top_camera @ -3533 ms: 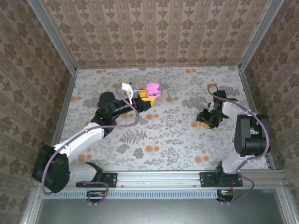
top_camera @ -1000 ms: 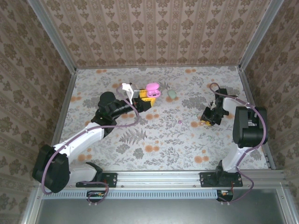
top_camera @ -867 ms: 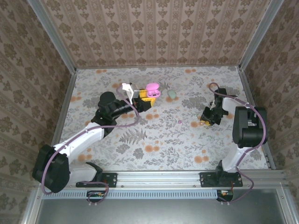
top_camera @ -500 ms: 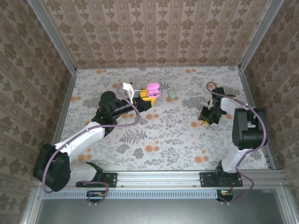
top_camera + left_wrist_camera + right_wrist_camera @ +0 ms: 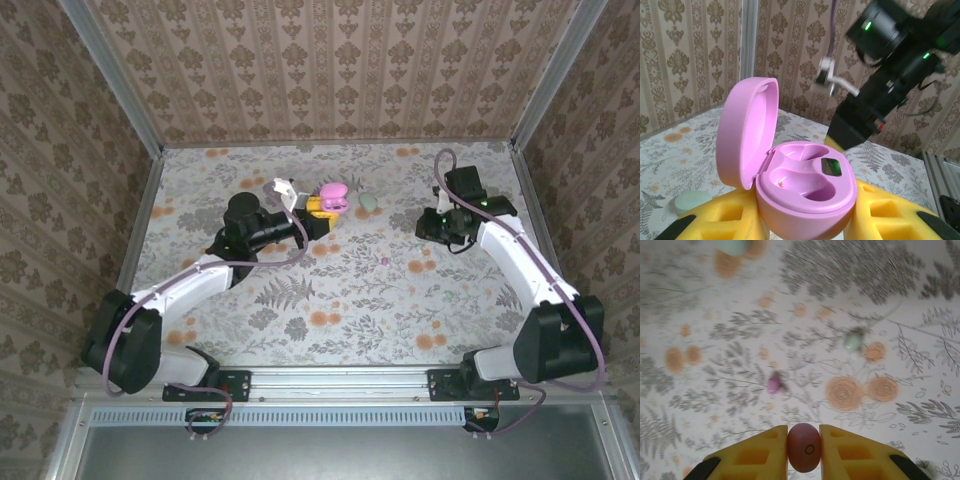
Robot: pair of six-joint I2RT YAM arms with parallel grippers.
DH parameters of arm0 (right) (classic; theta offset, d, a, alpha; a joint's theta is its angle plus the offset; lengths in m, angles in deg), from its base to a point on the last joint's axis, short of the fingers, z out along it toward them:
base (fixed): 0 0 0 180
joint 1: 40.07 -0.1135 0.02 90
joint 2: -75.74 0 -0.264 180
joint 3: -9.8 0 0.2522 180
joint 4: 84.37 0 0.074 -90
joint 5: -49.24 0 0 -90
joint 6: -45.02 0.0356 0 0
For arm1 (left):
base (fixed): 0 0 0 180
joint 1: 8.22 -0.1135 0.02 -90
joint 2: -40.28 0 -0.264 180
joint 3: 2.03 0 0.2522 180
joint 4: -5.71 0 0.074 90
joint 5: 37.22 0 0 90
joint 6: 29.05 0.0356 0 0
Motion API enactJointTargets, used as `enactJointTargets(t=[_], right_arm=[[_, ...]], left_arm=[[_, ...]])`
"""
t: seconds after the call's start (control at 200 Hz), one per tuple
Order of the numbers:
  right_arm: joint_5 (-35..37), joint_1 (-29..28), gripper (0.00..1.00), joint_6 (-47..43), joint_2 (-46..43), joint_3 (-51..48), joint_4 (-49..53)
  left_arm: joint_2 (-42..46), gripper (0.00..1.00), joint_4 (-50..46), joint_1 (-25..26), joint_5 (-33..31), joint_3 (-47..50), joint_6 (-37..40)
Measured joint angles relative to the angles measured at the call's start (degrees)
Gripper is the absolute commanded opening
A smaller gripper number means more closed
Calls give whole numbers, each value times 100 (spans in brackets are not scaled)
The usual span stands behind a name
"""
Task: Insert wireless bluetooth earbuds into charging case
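When the scene is viewed from above, the left claw (image 5: 316,210) is seen clenched on the open pink charging case (image 5: 332,193) toward the far middle of the flowered tabletop (image 5: 200,180). A mint-green case (image 5: 368,202) is laid just to the right of it. The right claw (image 5: 432,225) is held over the right part of the tabletop, well apart from the pink charging case; what it grasps cannot be made out from this view. A loose earbud (image 5: 385,260), a pinkish-purple speck, is left on the tabletop between the two claws, nearer the right one.

From the left wrist, the pink charging case is shown gripped at its base between the yellow left fingers (image 5: 705,217). Its lid (image 5: 747,135) is raised at the left, its two wells are open to view, and a green light is lit at the rim. The mint-green case is seen at the lower left, and the right arm (image 5: 890,65) beyond.

From the right wrist, the right claw is shown closed on the held earbud (image 5: 803,447), a pinkish-purple bean pinched between the yellow right fingers (image 5: 760,455). The loose earbud is seen on the tabletop beyond, and a small mint-green piece (image 5: 853,341) farther right.
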State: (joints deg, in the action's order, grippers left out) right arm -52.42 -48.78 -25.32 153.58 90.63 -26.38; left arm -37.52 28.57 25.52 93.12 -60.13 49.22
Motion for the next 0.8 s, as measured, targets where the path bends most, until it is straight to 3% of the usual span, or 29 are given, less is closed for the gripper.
enactJointTargets(t=[0.34, 0.795], right_arm=[[17, -1099, 22, -22, -424, 1182, 131], [-11, -2114, 22, -352, -323, 1803, 79]], left_arm=[[-225, 35, 2, 92, 240, -11, 66], [-225, 35, -31, 153, 361, -96, 175]])
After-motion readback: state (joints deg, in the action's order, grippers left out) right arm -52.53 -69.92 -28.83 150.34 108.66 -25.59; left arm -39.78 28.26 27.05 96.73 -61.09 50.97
